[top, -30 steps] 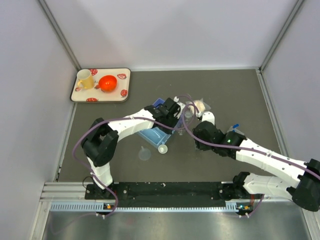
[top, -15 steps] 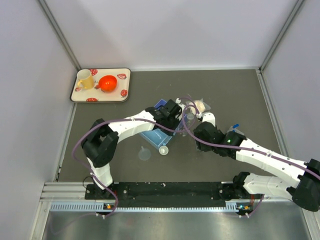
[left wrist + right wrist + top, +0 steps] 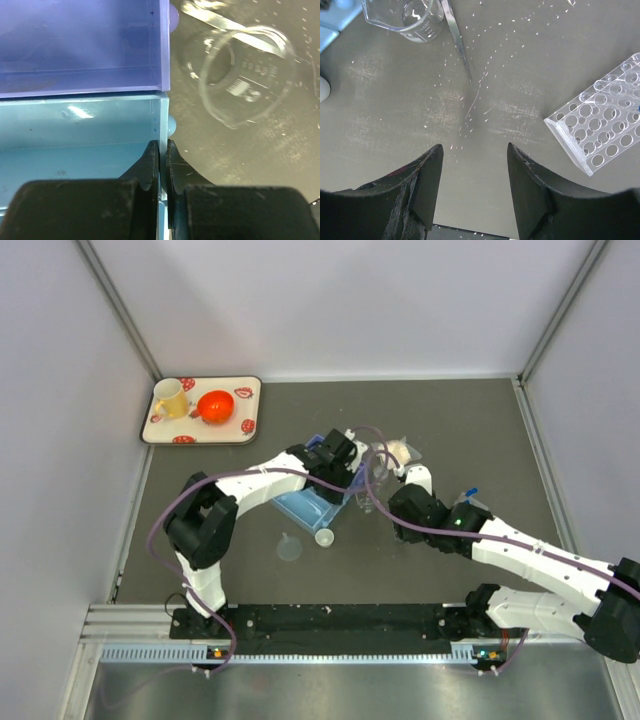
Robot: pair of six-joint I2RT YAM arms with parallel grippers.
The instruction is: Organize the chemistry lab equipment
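Two pincers: with the left pincer (image 3: 161,150) I am pinching the thin wall of the pale blue translucent plastic tray (image 3: 75,145), likely to drag it; the right pincer (image 3: 472,165) is hovering half open, empty, above the table (image 3: 395,100), the clear gridded tube rack (image 3: 600,125) lying beyond.

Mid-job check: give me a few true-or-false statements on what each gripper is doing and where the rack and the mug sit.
1. The left gripper is pinched on a wall of the light blue box. True.
2. The right gripper is holding the beaker. False: it is open and holds nothing; the beaker sits apart from it on the table.
3. The clear tube rack lies on the table, off to one side of the right gripper. True.
4. The yellow mug stands beside the rack. False: it is on the patterned tray in the far left corner.
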